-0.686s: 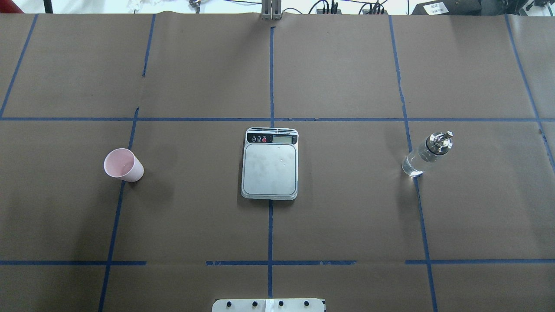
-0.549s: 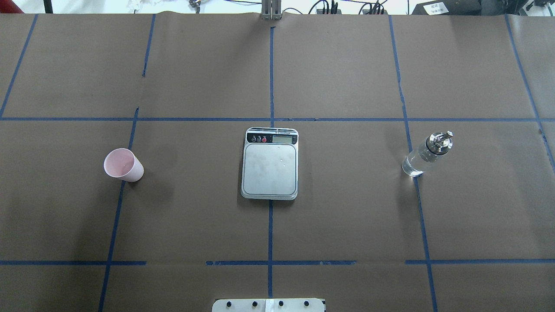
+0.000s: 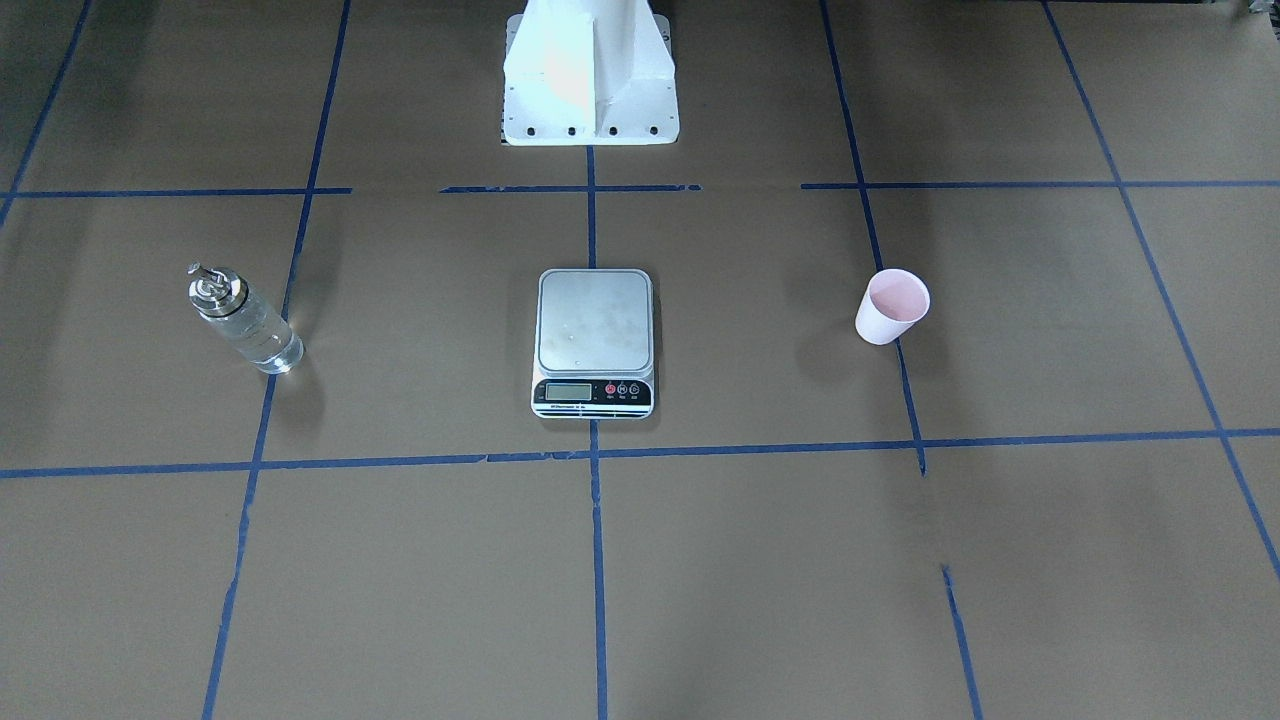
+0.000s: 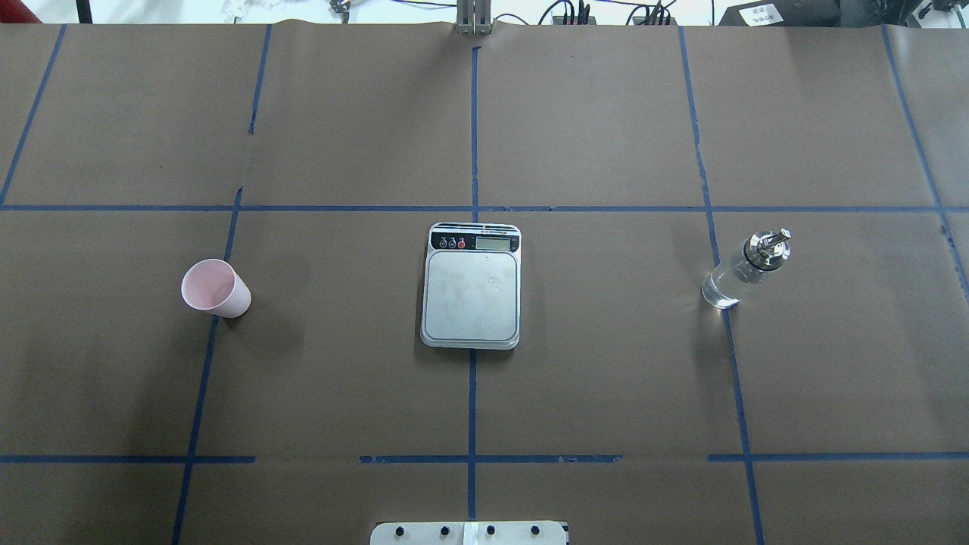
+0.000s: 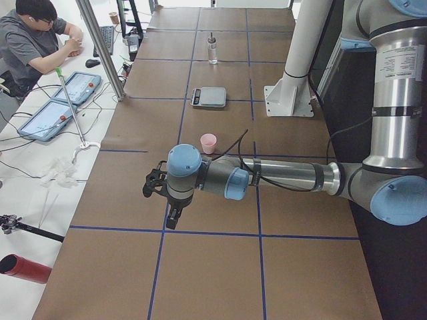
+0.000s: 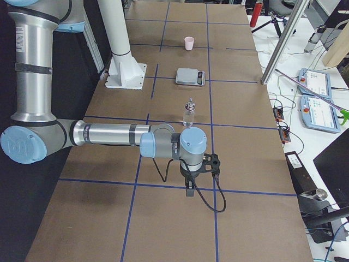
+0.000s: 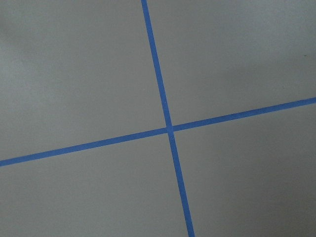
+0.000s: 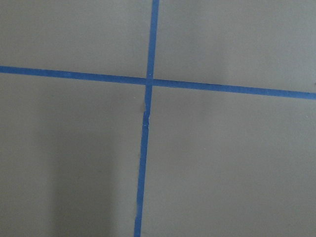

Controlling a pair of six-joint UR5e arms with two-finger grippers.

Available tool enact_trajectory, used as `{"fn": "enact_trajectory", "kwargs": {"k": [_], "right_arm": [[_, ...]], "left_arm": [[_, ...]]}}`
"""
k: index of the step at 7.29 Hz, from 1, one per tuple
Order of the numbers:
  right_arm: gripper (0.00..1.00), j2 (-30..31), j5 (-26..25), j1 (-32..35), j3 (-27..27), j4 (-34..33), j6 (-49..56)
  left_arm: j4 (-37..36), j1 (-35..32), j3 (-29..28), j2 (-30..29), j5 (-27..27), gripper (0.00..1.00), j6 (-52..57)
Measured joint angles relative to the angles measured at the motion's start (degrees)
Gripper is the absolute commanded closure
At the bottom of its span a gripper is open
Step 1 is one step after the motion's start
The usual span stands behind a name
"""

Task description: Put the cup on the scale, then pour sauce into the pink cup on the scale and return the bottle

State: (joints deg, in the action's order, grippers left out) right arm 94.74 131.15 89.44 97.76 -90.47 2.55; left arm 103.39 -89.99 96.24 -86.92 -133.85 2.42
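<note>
The pale pink cup (image 4: 214,288) stands upright on the table's left side, on the right in the front view (image 3: 892,307). The scale (image 4: 471,303) lies at the centre with a bare silver platform (image 3: 594,320). The clear glass bottle (image 4: 746,269) with its metal cap stands on the right, holding clear sauce (image 3: 245,322). My left gripper (image 5: 171,221) hangs over the table well short of the cup (image 5: 209,143). My right gripper (image 6: 189,191) hangs short of the bottle (image 6: 189,113). Both show only in the side views, so I cannot tell open or shut.
Blue tape lines grid the brown paper table (image 4: 606,378). The white robot pedestal (image 3: 590,80) stands at the near middle edge. A metal post (image 5: 100,47) and tablets (image 5: 47,113) stand along the far side, where an operator (image 5: 33,40) sits.
</note>
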Motion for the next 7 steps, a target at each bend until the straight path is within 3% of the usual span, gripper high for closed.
{"fn": "enact_trajectory", "kwargs": {"k": [1,4,7], "right_arm": [[0.0,-0.7,0.0,-1.1,0.4,1.2,-0.3],[0.0,-1.8,0.9,-2.1,0.2,17.7,-1.4],[0.0,-1.2,6.1,-2.0,0.0,22.1,-3.5]], "left_arm": [[3.1,1.2,-0.1,0.0,0.2,0.0,-0.1],[18.2,3.2,-1.5,-2.7,0.4,0.0,-0.5],[27.9,3.3,-3.6,-6.6,0.2,0.0,-3.0]]}}
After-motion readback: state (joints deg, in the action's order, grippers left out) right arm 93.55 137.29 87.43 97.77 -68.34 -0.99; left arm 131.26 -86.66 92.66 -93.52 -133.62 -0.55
